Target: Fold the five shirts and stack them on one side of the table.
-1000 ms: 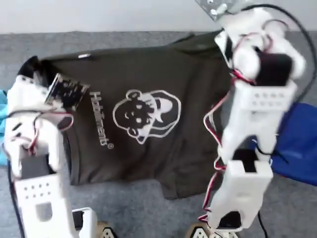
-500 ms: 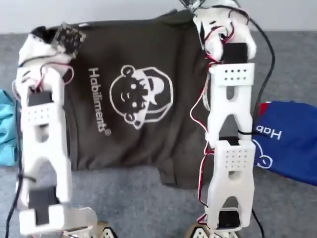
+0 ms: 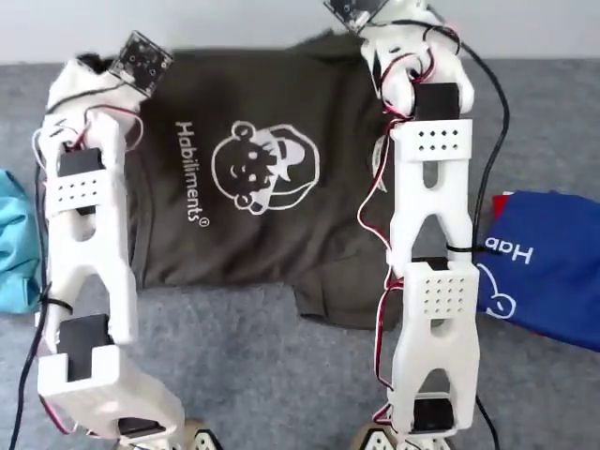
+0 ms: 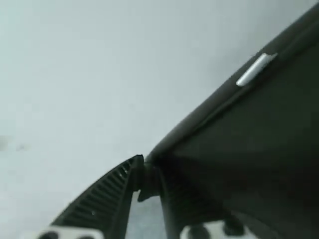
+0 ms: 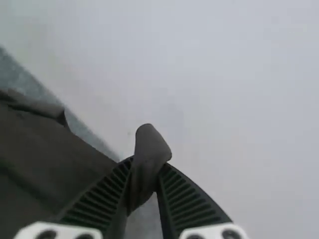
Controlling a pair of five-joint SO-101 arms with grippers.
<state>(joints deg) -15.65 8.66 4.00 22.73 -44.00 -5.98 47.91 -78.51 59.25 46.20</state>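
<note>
In the high view, a dark shirt [image 3: 272,253] is seen held up by its far corners over the grey table [image 3: 234,375], print side up, with a cartoon face and a line of lettering across its chest. Its far edge is held in the air between the two grippers. The left arm [image 3: 89,234] is stretched out along one side of the shirt and the right arm [image 3: 431,216] along the other, each wrist being placed at a far corner of the cloth. A blue shirt [image 3: 548,272] is bunched on the table just beside the right arm, on its outer side. A teal shirt [image 3: 14,244] is found at the table's edge outside the left arm.

In the left wrist view, the left gripper [image 4: 147,169] is shown clamped on the very edge of the dark shirt, the cloth being pinched between the ribbed fingertips. Further along the same edge, what seems to be a small white tag [image 4: 255,68] can be made out, though the view is poor.

In the right wrist view, the right gripper [image 5: 145,167] is closed on a fold of the dark shirt. A rounded nub of cloth is pushed out beyond the fingertips, and the rest of the shirt is seen hanging from the gripper to one side.
</note>
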